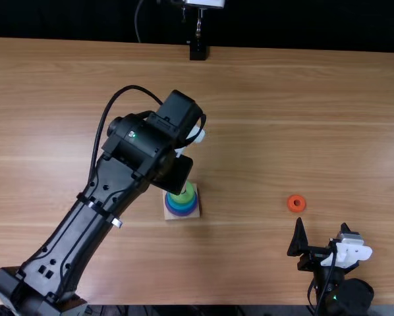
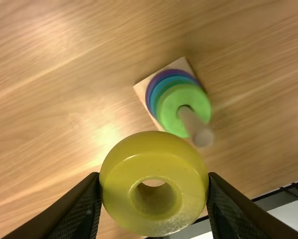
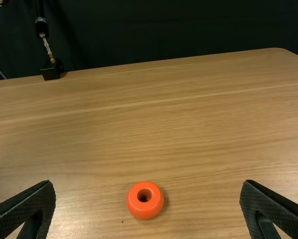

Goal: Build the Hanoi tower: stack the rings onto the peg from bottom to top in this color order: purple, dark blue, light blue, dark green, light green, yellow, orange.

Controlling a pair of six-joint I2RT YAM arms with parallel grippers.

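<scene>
Peg stands near the yellow ring we clasp in our left gripper, while our right gripper gapes wide near the orange ring.

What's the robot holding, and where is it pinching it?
The left gripper holds the yellow ring by two opposite sides of its outer edge. The right gripper holds nothing.

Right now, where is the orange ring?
In the top view, the orange ring lies on the table, right of the middle, just beyond the open right gripper.
</scene>
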